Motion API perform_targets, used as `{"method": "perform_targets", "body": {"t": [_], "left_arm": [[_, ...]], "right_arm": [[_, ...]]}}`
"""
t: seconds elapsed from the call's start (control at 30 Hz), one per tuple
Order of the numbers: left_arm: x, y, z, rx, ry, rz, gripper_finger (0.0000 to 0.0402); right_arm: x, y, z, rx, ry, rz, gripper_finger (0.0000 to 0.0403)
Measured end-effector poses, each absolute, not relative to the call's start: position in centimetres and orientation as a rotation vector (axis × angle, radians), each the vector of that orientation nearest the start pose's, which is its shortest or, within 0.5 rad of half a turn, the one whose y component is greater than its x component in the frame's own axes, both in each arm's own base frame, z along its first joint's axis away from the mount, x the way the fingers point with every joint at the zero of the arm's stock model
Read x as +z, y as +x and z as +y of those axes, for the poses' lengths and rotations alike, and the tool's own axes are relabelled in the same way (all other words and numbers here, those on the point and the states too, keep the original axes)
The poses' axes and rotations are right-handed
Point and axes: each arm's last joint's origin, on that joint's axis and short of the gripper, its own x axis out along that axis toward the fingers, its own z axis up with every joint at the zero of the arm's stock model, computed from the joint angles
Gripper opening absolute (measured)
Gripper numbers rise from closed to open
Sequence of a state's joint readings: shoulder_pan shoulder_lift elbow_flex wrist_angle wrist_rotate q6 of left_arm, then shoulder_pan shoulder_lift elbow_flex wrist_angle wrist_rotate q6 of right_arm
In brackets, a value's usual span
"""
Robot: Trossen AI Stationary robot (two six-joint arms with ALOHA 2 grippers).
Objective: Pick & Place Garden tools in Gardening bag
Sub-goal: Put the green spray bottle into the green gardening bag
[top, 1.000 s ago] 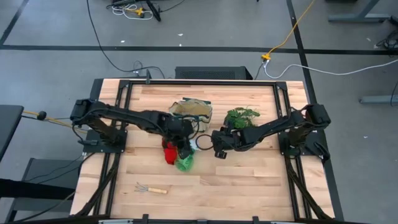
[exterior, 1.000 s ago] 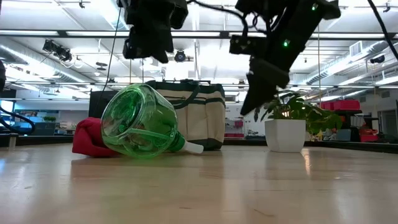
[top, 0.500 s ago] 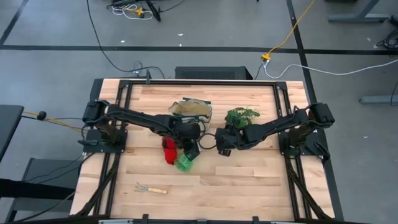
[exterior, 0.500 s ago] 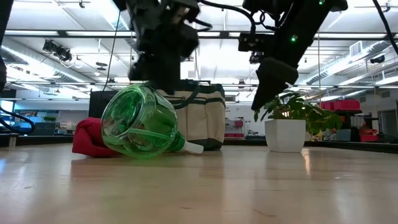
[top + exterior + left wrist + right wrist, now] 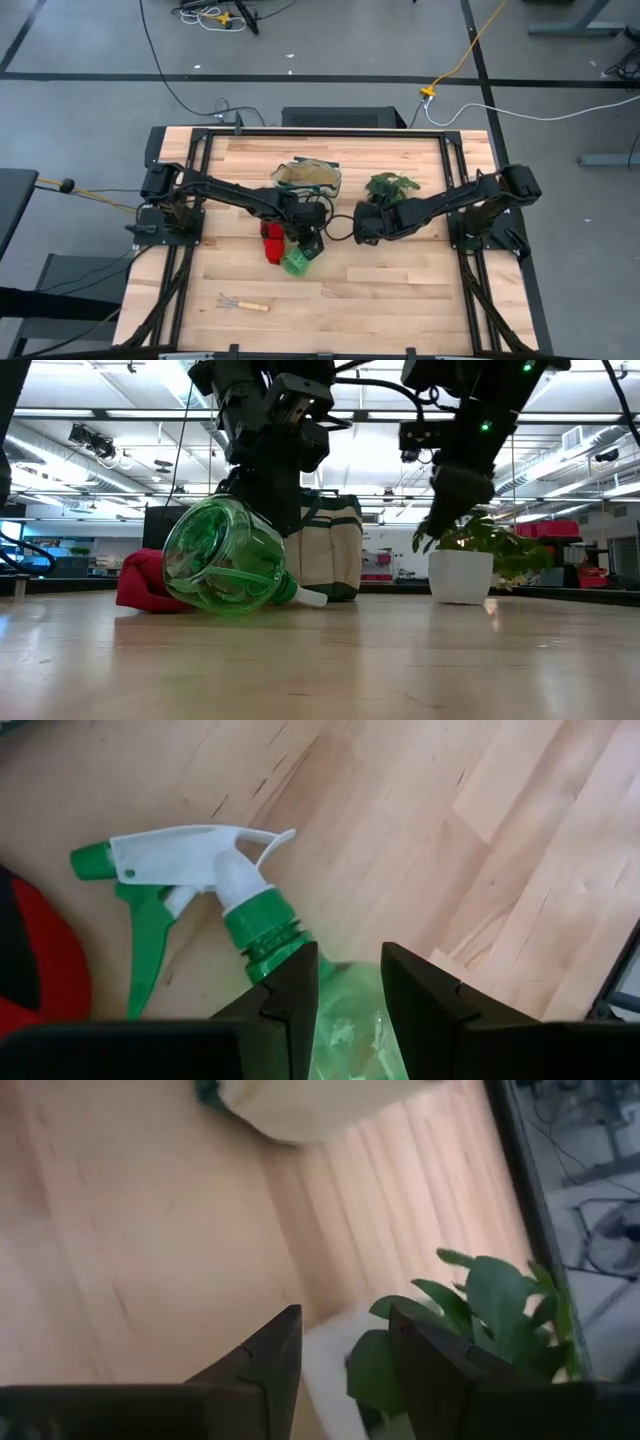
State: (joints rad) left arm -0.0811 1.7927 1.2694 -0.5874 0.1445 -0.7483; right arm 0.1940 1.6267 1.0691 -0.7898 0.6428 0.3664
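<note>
The green spray bottle [image 5: 297,262] lies on its side on the table, its white nozzle [image 5: 190,855] pointing away from the red gloves [image 5: 272,240] next to it. My left gripper [image 5: 350,985] is open and points steeply down, just above the bottle's shoulder below the neck. The cream gardening bag [image 5: 308,177] stands behind them at mid-table. A wooden-handled rake [image 5: 243,303] lies near the front left. My right gripper [image 5: 362,225] hangs open above the table beside the potted plant [image 5: 390,188], holding nothing.
In the right wrist view the plant's leaves and white pot [image 5: 480,1310] lie just beyond my right fingers. Only marks in the grain show on the wood just in front of the bottle. Bare wood stretches across the near right part of the table.
My left gripper has come down over the spray bottle and shifted a little toward the table's right; the bottle has not moved. My right gripper has drawn back toward the plant and tipped its fingers less steeply down.
</note>
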Motion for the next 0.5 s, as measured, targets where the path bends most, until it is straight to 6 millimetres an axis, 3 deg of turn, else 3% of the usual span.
{"method": "perform_targets", "body": {"t": [0.5], "left_arm": [[20.5, 36.3, -3.3, 0.230, -0.695, 1.120, 0.0119]], "right_arm": [[23.3, 27.1, 3.7, -0.615, -0.145, 1.065, 0.0155]]}}
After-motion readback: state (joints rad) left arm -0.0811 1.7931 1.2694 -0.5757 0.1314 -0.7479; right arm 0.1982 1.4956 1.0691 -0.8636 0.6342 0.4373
